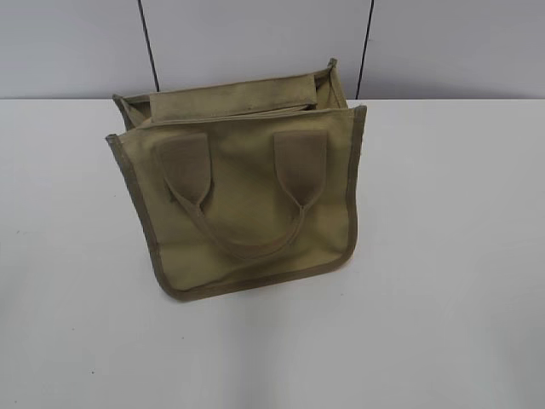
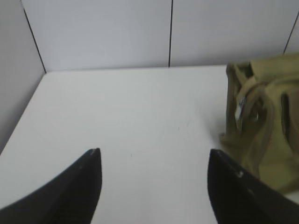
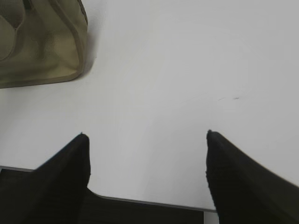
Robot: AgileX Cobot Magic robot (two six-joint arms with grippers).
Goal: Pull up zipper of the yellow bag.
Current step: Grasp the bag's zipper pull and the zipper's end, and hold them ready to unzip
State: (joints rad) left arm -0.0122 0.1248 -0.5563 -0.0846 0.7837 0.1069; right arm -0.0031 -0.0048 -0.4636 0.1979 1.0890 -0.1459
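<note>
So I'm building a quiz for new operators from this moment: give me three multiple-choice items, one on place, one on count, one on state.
1. Where does the khaki canvas tote bag stand on the white table?
A. near the middle
B. at the front edge
C. on the far right

2. How many rectangular handle patches show on its front?
A. one
B. two
C. four

3. How are the left gripper and right gripper?
A. both shut on the bag
B. one holding the small silver zipper pull
C. both open, holding nothing

Answers: 1 A, table shows all round it; 2 B, two patches beside each other; 3 C, black fingers spread over bare table.
</note>
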